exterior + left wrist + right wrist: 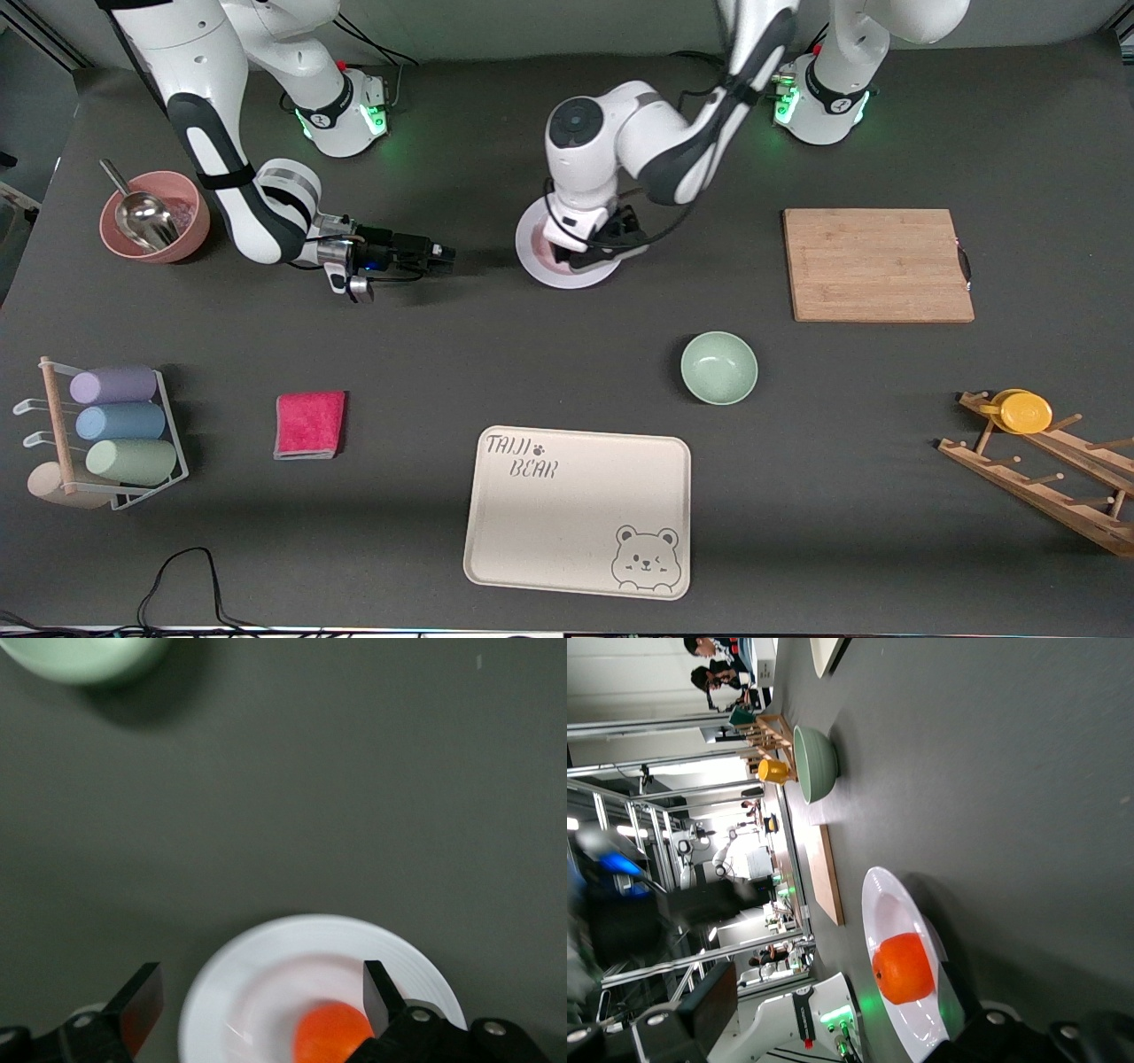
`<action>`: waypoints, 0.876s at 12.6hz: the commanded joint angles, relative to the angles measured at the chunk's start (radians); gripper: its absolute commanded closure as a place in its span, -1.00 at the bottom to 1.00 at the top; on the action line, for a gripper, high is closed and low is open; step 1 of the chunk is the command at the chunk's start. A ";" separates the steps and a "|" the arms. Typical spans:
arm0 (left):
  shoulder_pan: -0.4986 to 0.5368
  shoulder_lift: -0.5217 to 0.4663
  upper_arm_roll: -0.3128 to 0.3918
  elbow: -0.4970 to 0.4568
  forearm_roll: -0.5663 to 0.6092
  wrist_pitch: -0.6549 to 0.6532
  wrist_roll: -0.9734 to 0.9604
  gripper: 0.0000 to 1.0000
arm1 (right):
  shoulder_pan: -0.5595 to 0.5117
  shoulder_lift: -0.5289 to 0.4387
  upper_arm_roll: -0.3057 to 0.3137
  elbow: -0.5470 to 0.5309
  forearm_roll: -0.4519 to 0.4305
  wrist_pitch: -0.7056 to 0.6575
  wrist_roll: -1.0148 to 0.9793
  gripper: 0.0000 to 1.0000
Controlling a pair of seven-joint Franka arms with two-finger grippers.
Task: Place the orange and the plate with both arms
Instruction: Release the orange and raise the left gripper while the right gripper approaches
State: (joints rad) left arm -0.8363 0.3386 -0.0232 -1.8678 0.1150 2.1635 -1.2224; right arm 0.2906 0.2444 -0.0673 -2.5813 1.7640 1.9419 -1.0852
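Left gripper (592, 251), fingers spread, hovers at upper centre over the orange (333, 1033) resting in the plate (540, 264). Right gripper (440, 255), fingers spread, waits beside the plate.

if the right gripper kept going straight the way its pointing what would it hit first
Most likely the plate with the orange on it: the right gripper lies low, open, aimed along the table at it. Height is hard to judge.

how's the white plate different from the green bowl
The plate is white, flat and shallow; the bowl is mint green, deeper and narrower across. The plate carries the orange, with the left gripper open just over it; the bowl is empty and sits nearer the front camera. Both are round and upright on the table.
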 commanded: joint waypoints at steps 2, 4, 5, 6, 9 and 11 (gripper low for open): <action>0.184 -0.231 0.016 -0.013 0.054 -0.166 0.345 -1.00 | 0.082 0.062 -0.003 0.010 0.106 0.006 -0.094 -1.00; 0.337 -0.321 0.017 -0.010 0.020 -0.253 0.637 -1.00 | 0.123 0.105 -0.003 0.018 0.161 0.006 -0.186 -1.00; 0.411 -0.358 0.020 -0.004 -0.033 -0.270 0.673 -1.00 | 0.133 0.124 -0.003 0.019 0.185 0.009 -0.206 -1.00; 0.489 -0.374 0.019 0.018 -0.044 -0.310 0.752 -1.00 | 0.140 0.140 -0.002 0.020 0.202 0.005 -0.217 -1.00; 0.658 -0.389 0.022 0.099 -0.061 -0.477 1.039 -1.00 | 0.208 0.168 0.000 0.026 0.287 0.003 -0.255 -1.00; 0.710 -0.427 0.026 0.102 -0.060 -0.504 1.115 -1.00 | 0.258 0.182 -0.002 0.032 0.334 0.002 -0.272 -1.00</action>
State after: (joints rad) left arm -0.1687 -0.0631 0.0178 -1.7866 0.0662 1.7021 -0.1823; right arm 0.4942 0.3980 -0.0649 -2.5703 2.0347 1.9450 -1.3166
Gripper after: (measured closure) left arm 0.000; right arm 0.000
